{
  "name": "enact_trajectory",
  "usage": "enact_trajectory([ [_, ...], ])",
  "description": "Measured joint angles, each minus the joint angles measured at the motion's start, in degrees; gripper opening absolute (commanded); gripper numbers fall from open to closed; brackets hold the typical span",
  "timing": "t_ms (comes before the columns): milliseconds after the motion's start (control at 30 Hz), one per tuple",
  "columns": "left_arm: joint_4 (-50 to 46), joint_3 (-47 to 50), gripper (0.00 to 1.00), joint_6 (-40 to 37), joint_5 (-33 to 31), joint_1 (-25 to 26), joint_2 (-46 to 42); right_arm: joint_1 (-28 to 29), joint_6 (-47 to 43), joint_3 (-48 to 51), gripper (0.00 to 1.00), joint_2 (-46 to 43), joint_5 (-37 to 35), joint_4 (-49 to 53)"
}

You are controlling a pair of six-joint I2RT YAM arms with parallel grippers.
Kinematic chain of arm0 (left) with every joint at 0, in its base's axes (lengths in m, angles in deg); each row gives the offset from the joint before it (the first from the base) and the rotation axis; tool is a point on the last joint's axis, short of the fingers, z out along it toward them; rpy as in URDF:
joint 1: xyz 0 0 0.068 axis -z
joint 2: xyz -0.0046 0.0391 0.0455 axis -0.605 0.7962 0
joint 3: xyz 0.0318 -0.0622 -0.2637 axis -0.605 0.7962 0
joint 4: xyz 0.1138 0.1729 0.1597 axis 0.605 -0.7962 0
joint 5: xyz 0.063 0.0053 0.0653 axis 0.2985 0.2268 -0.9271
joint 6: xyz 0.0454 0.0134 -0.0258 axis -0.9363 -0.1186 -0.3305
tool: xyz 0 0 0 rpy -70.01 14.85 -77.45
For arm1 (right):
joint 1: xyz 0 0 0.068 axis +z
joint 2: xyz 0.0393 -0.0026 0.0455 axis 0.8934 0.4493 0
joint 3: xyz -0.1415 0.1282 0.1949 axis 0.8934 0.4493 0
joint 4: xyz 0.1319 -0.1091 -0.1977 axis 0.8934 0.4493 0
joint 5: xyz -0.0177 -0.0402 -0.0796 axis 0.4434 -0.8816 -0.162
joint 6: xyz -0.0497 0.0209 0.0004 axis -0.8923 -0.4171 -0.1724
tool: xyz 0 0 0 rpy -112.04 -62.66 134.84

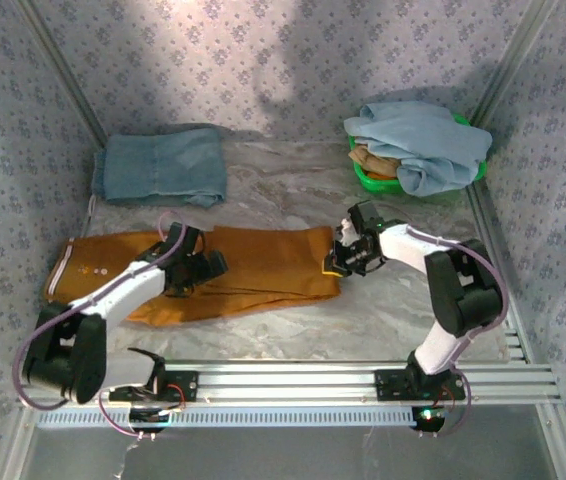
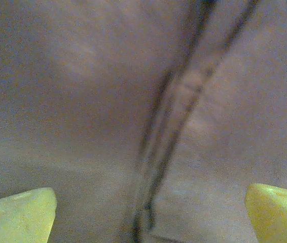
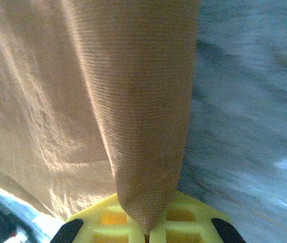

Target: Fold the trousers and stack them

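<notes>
Nearest the arm bases, the rust-orange trousers (image 1: 263, 270) are lying flat across the bench (image 1: 293, 190), waistband pointing left. The left pincer (image 1: 201, 268) is sitting over the middle of them with its yellow fingertips (image 2: 22, 212) spread wide, cloth right underneath. The right pincer (image 1: 343, 262) is pinching the right-hand end of the trousers, and a fold of the fabric is running up from between its pads (image 3: 108, 223). Further back, a folded denim pair (image 1: 160, 165) is resting at far left, and a green basket (image 1: 368, 178) at far right is holding a pale blue garment (image 1: 428, 145).
</notes>
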State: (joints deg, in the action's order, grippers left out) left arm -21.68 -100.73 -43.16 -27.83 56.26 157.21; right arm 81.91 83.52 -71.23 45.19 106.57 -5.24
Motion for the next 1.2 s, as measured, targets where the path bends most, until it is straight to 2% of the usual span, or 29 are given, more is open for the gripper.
enact_trajectory([
  [133, -2.56, -1.75, 0.96, 0.74, -2.6, -3.58, -5.75, -4.24, -0.83, -0.66, 0.0, -4.55, -10.34, 9.46],
  [233, -4.02, -2.01, 0.96, 1.46, -3.85, -8.13, -8.94, -8.28, -1.05, -2.16, 0.0, -7.48, -17.14, 15.78],
  [433, -6.6, -2.01, 0.95, 1.92, -4.72, -16.2, -10.97, -18.32, -2.21, -4.92, 0.0, -13.73, -22.67, 22.86],
  [600, -6.64, -1.07, 0.9, 2.29, -4.66, -20.7, -10.97, -21.59, -2.75, -10.27, 0.0, -14.91, -27.15, 25.97],
  [800, -5.57, 2.1, 0.85, 2.43, -3.41, -21.29, -9.84, -22.18, -3.21, -17.73, 0.0, -12.28, -30.8, 26.75],
  [933, -4.79, 4.09, 0.85, 1.53, -1.49, -21.29, -8.09, -21.59, -3.78, -19.34, 0.0, -11.32, -30.29, 26.21],
  [1067, -2.71, 6.58, 0.86, 0.98, 0.63, -21.29, -7.04, -16.79, -3.89, -19.63, 0.0, -11.34, -27.28, 25.9],
  [1200, -0.42, 8.59, 0.86, 0.79, 4.74, -21.29, -5.55, -7.96, -3.87, -20.85, 0.0, -11.5, -25.57, 26.03],
])
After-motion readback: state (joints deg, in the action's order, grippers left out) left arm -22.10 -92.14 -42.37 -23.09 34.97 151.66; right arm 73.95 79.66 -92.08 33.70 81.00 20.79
